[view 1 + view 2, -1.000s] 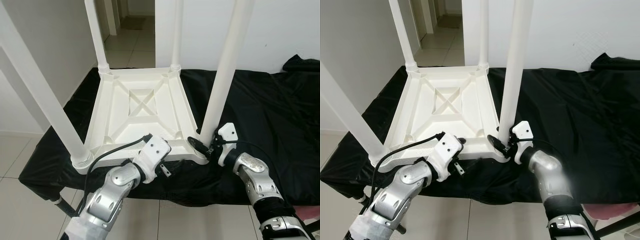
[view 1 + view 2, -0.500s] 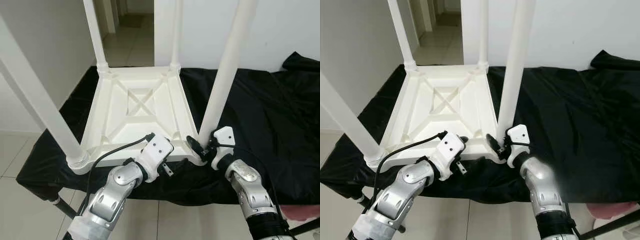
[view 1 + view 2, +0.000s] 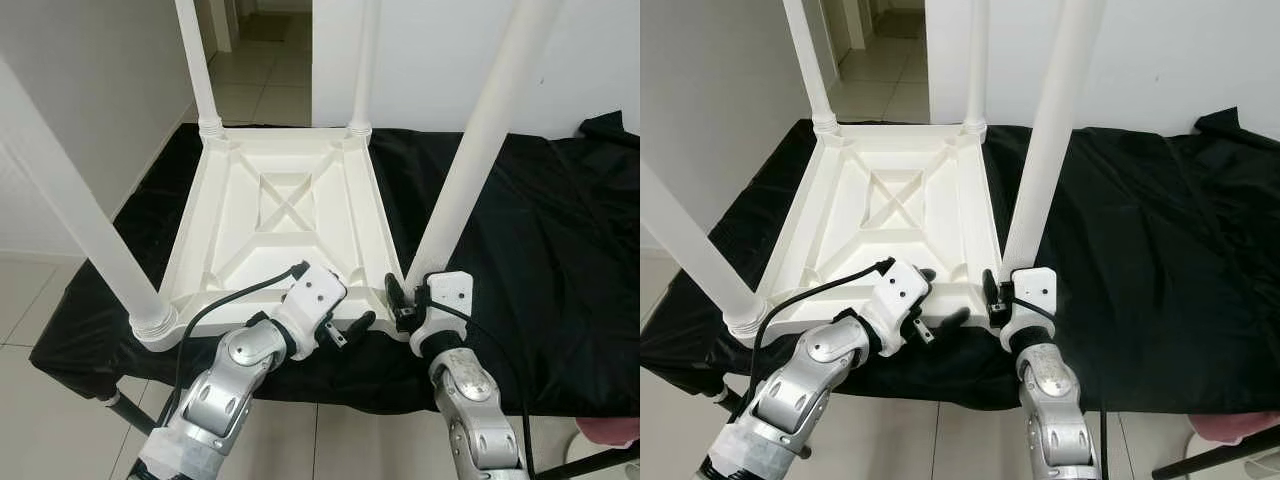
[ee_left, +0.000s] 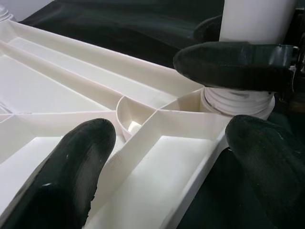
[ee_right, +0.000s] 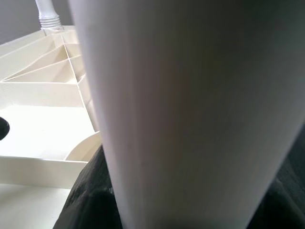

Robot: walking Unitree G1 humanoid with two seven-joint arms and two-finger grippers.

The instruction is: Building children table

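Observation:
A white plastic children's table (image 3: 275, 215) lies upside down on a black cloth, its legs pointing up. My left gripper (image 3: 338, 300) is at the table's near rim, open, with one finger inside the frame and one outside (image 4: 171, 162). My right gripper (image 3: 408, 298) is at the base of the near right leg (image 3: 470, 170), shut on it just above the threaded collar (image 4: 238, 102). One of its fingers (image 4: 233, 64) lies across the front of the leg. In the right wrist view the leg (image 5: 190, 119) sits very close between the fingers.
The black cloth (image 3: 540, 230) covers a low platform whose near edge runs just below both wrists. The near left leg (image 3: 80, 220), far left leg (image 3: 197, 60) and far right leg (image 3: 362, 60) stand tall. Tiled floor (image 3: 40, 330) lies left; a doorway opens behind.
My right forearm has swung from the right to straight below the leg, with the wrist turned around the leg's base. The left gripper stays at the rim. The camera shifted slightly.

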